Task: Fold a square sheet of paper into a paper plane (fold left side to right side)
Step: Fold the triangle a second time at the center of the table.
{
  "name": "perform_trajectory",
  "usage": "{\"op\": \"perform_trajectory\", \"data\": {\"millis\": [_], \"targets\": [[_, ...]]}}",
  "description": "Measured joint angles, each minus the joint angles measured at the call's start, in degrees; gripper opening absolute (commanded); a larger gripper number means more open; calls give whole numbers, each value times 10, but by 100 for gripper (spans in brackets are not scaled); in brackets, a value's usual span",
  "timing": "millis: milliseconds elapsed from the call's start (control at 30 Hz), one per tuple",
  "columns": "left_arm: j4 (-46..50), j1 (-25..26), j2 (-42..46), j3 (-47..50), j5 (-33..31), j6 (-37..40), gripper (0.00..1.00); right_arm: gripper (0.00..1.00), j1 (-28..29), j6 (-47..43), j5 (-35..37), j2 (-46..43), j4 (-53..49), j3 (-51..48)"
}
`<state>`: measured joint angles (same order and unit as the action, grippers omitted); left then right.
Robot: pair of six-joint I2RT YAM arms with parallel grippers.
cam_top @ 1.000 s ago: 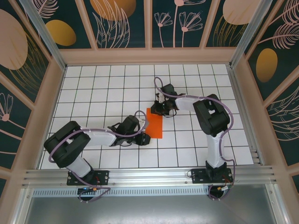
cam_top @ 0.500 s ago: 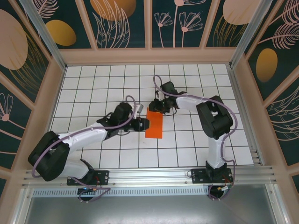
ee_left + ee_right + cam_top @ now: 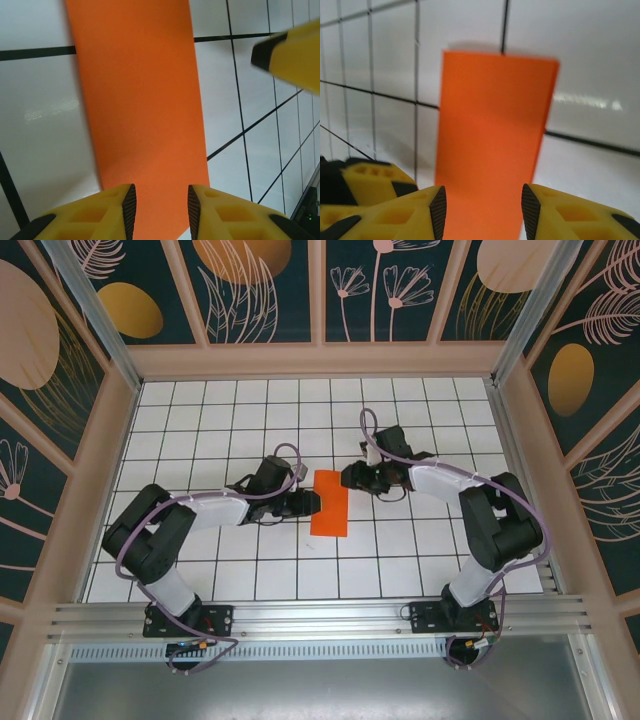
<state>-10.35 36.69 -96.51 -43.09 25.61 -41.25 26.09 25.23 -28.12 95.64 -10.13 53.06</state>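
The square sheet of paper [image 3: 330, 503] lies flat on the white grid table as a narrow orange rectangle, not in the form of a paper plane. My left gripper [image 3: 311, 502] hovers low at its left edge, open, and the sheet [image 3: 140, 100] stretches away under its fingers [image 3: 161, 210]. My right gripper [image 3: 350, 478] stands open at the upper right corner. Its own view has the paper [image 3: 492, 130] below and ahead of its gap [image 3: 484, 210], with nothing pinched. The left gripper's yellow fingertips [image 3: 370, 182] show at lower left there.
The tiled table [image 3: 200, 430] is boxed in by wooden walls [image 3: 320, 360] at the back and on both sides. An aluminium rail [image 3: 320, 618] runs along the near edge by the arm bases. Open tiles lie left, right and behind the paper.
The left gripper moved from the paper's lower left corner up to its left edge. The right gripper drew back to the right off the paper's top and opened.
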Motion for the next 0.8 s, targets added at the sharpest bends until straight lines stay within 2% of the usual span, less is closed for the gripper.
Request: {"op": "perform_trajectory", "data": {"millis": [300, 800], "targets": [[-2, 0, -9, 0, 1, -2, 33, 48, 2, 8, 0, 9, 7, -7], [-4, 0, -28, 11, -5, 1, 30, 56, 8, 12, 28, 30, -8, 18]]}}
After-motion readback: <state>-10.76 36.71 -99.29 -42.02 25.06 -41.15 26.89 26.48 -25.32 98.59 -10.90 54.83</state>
